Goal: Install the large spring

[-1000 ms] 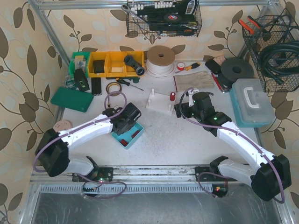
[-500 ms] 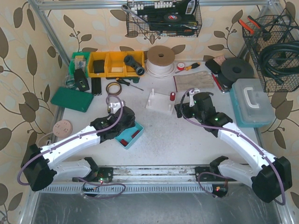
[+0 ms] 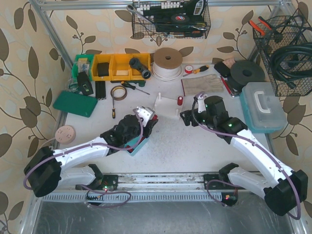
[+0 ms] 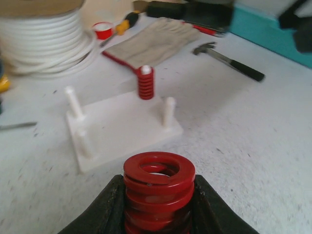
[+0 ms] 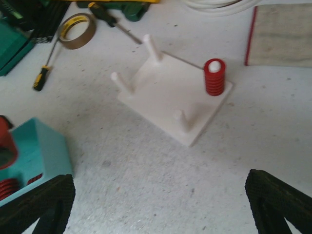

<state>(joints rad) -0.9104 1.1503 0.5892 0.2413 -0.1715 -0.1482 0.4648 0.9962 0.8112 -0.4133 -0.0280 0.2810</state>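
near the left edge of the desk (image 3: pixel 170 146) lies a green case (image 3: pixel 75 104), and behind it, along the far edge, stand yellow bins (image 3: pixel 114 66). a roll of brown tape (image 3: pixel 117 91) lies flat in front of the bins.

the left gripper (image 3: pixel 152 118) is over the middle of the desk, just left of the white peg plate (image 5: pixel 170 97). its two black fingers (image 4: pixel 109 209) are clamped on the large spring (image 4: pixel 158 180). this spring is red and thick, and its open end ring shows above the fingers. it is near the plate but apart from it.

under the left arm a teal tray (image 3: pixel 136 147) sits toward the near edge. in the right wrist view more red springs (image 5: pixel 7 187) lie in it.

on the white peg plate three pegs are bare, and a small red spring (image 5: pixel 214 78) sits around the peg at the far right corner.

the right gripper (image 3: pixel 187 117) hovers just right of the plate. its fingers (image 5: pixel 36 204) are wide apart, with nothing between them.

further right a beige glove (image 3: pixel 202 84) lies toward the far edge, and a teal box (image 3: pixel 263 109) with a white handle stands at the right edge.
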